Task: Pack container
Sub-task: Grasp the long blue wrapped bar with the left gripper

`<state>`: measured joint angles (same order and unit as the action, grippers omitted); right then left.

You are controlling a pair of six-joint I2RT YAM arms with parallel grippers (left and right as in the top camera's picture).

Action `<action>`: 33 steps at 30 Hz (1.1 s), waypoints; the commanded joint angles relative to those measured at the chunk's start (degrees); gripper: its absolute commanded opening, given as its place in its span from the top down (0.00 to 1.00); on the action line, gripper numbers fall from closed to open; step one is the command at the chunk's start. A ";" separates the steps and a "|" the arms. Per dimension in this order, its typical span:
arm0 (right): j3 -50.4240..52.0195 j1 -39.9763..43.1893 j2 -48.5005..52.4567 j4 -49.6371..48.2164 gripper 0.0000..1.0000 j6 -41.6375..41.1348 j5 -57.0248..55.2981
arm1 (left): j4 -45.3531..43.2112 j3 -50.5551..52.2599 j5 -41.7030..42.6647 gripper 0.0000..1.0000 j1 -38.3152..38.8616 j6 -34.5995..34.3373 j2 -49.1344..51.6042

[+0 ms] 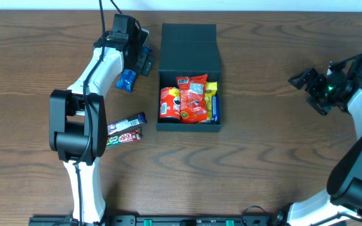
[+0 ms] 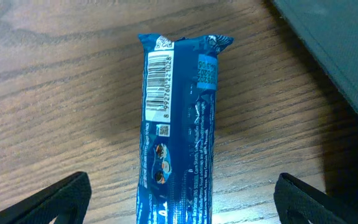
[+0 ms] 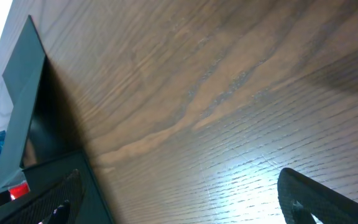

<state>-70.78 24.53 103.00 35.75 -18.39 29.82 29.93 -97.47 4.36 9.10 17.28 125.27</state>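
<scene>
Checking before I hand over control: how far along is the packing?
Done: red packets already lie in the open container. In hand: the left gripper hovers over the blue packet, jaws open on either side, nothing gripped. Left: that packet, two bars on the table, then presumably the lid. The right gripper sits open, off to the side.

Colours on my dark brown, wood-grained counter (image 1: pixel 263 157).

The container (image 1: pixel 189 47) is matte dark green all over. Inside it are red-and-orange packets (image 1: pixel 192 97) with white print, a yellow packet (image 1: pixel 212 86) at the far right and a blue strip (image 1: pixel 215 112) along the right wall. Under my black left gripper (image 2: pixel 185 208) is a bright blue packet (image 2: pixel 179 124) with a white barcode panel and a paler blue label. At the near left are a dark blue-and-white bar (image 1: pixel 126 122) and a red bar (image 1: pixel 124 136) with a green end. My left arm (image 1: pixel 96 72) is white with black joints.
</scene>
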 commanded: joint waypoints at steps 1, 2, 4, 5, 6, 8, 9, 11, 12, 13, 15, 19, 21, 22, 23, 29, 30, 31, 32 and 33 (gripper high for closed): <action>-1.11 0.13 -1.51 0.11 0.01 -0.02 0.63 | -0.57 0.24 0.63 0.04 -0.20 2.05 1.64; -1.11 0.13 -1.51 0.11 0.01 -0.02 0.63 | -0.63 0.24 0.61 0.05 -0.20 2.03 2.08; -1.11 0.13 -1.51 0.11 0.01 -0.02 0.63 | -0.57 0.24 0.72 0.04 -0.20 1.97 3.02; -1.11 0.13 -1.51 0.11 0.01 -0.02 0.63 | -0.55 0.24 0.74 0.04 -0.17 1.90 3.34; -1.11 0.13 -1.51 0.11 0.01 -0.02 0.63 | -0.52 0.24 0.74 0.03 -0.20 1.81 3.48; -1.11 0.13 -1.51 0.11 0.01 -0.02 0.63 | -0.50 0.24 0.74 0.03 -0.20 1.79 3.76; -1.11 0.13 -1.51 0.11 0.01 -0.02 0.63 | -0.50 0.26 0.74 0.03 -0.20 1.79 3.85; -1.11 0.13 -1.51 0.22 0.01 -0.02 0.63 | -0.55 0.24 0.61 0.03 -0.20 1.81 4.04; -1.11 0.13 -1.51 0.26 0.01 -0.02 0.63 | -0.55 0.24 0.59 0.03 -0.20 1.81 4.09; -1.11 0.13 -1.51 0.31 0.01 -0.02 0.63 | -0.55 0.24 0.61 0.02 -0.20 1.81 4.24; -1.11 0.13 -1.51 0.31 0.01 -0.02 0.63 | -0.42 0.24 0.61 0.00 -0.20 1.81 4.68; -1.11 0.13 -1.51 0.33 0.01 -0.02 0.63 | 0.04 0.24 0.66 0.09 -0.20 0.13 5.62; -1.11 0.13 -1.51 0.31 0.01 -0.02 0.63 | -0.02 0.24 1.16 0.10 -0.20 -0.59 5.68; -1.11 0.13 -1.51 0.31 0.01 -0.02 0.63 | -0.09 0.24 1.22 0.11 -0.20 -0.57 5.66; -1.11 0.13 -1.51 0.28 0.01 -0.02 0.63 | -0.09 0.24 1.22 0.13 -0.20 -0.57 5.66; -1.11 0.13 -1.51 0.31 0.01 -0.02 0.63 | -0.02 0.24 1.22 0.35 -0.20 -0.61 5.66; -1.11 0.13 -1.51 0.31 0.01 -0.02 0.63 | -0.02 0.24 1.22 0.37 -0.20 -0.66 5.66; -1.11 0.13 -1.51 0.31 0.01 -0.02 0.63 | -0.02 0.24 1.22 0.39 -0.20 -0.92 5.66; -1.11 0.13 -1.51 0.31 0.01 -0.04 0.63 | -0.02 0.24 1.22 0.42 -0.20 -1.25 5.66; -1.11 0.13 -1.51 0.31 0.01 -0.04 0.63 | -0.02 0.24 1.22 0.46 -0.20 -1.51 5.66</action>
<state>-70.76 24.53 103.00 35.99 -18.39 29.85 29.74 -97.45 5.19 9.10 16.40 129.99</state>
